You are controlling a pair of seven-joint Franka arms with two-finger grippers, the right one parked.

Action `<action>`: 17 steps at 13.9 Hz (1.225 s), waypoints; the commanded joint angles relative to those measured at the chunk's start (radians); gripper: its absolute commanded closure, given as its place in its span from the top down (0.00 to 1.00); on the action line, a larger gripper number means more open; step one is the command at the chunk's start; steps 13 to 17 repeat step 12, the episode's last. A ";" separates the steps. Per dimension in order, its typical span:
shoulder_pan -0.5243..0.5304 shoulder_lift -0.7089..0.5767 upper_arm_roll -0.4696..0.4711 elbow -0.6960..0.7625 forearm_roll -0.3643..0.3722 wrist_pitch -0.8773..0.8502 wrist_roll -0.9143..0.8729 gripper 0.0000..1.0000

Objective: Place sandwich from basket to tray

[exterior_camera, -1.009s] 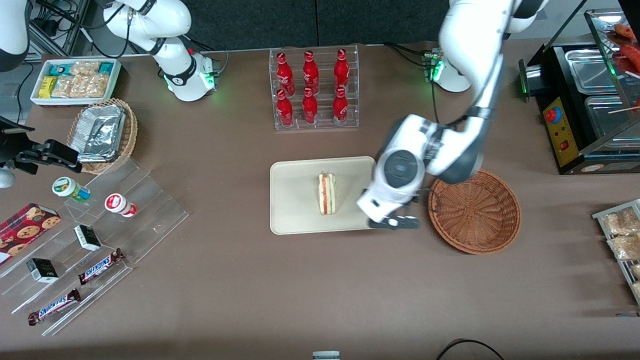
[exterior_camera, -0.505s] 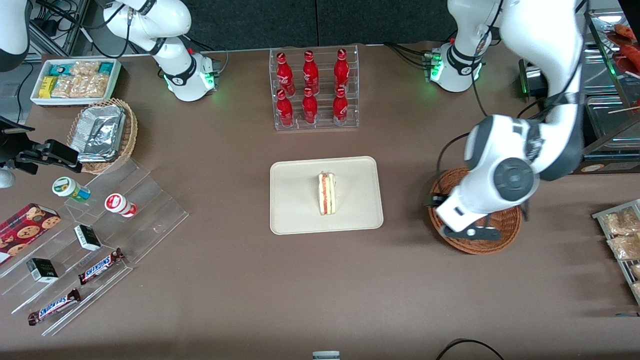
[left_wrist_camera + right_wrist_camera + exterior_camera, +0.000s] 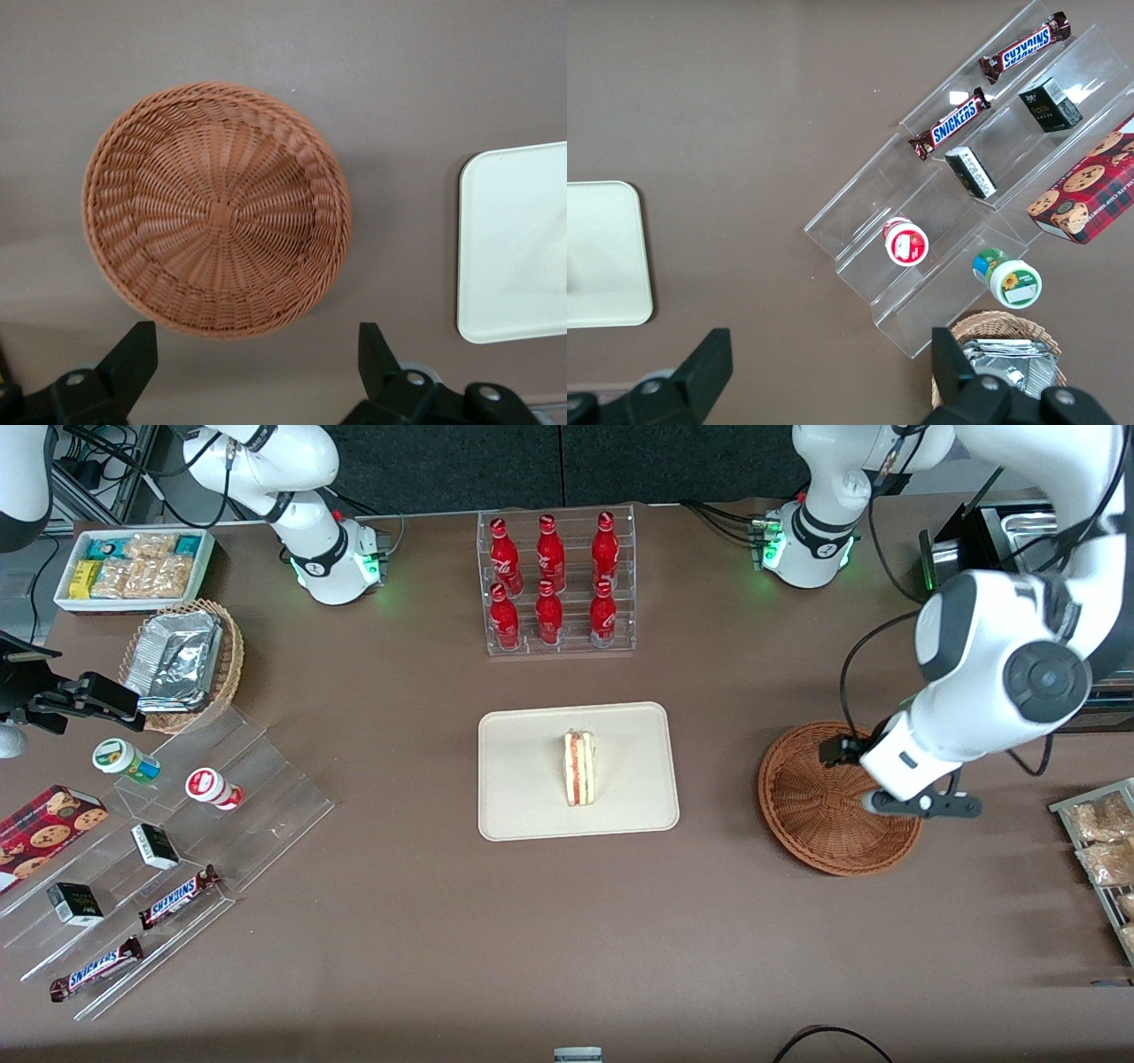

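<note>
Brown desk [image 3: 443, 921] throughout, matte and unpatterned. Nearest the front camera, toward the parked arm's end: two Snickers bars [image 3: 96, 967] and small dark boxes [image 3: 74, 903] on clear acrylic steps [image 3: 266, 815], plus a red cookie box [image 3: 46, 831] and two little round tubs [image 3: 213, 788]. Mid-desk: cream tray [image 3: 523, 797], flat, with the sandwich [image 3: 579, 769] lying on it near its centre, red-orange filling stripe along the cut edge facing up. Beside the tray, toward the working arm's end and clearly apart from it: reddish-brown wicker basket [image 3: 815, 815], round and shallow, nothing inside, as confirmed by the left wrist view, where the basket [image 3: 217, 270] shows bare weave down to the middle and a corner of the tray [image 3: 514, 239] sits alongside. Above the basket's rim on the working arm's end: gripper [image 3: 921, 804], raised off the desk, jaws spread wide and holding nothing; both black fingers [image 3: 133, 359] visible in the wrist view with open desk between them. Farther from the camera: clear rack of red bottles [image 3: 554, 584], standing upright in two rows. Toward the parked arm's end at that depth: foil-lined tan basket [image 3: 182, 662] and a white bin of snack packets [image 3: 133, 567].
</note>
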 commanded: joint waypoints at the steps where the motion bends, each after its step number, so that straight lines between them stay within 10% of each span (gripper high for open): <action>1: 0.078 -0.118 -0.033 -0.082 -0.007 -0.043 0.009 1.00; 7: 0.314 -0.201 -0.240 -0.020 -0.005 -0.244 0.011 1.00; 17: 0.370 -0.200 -0.247 0.115 -0.004 -0.377 0.045 1.00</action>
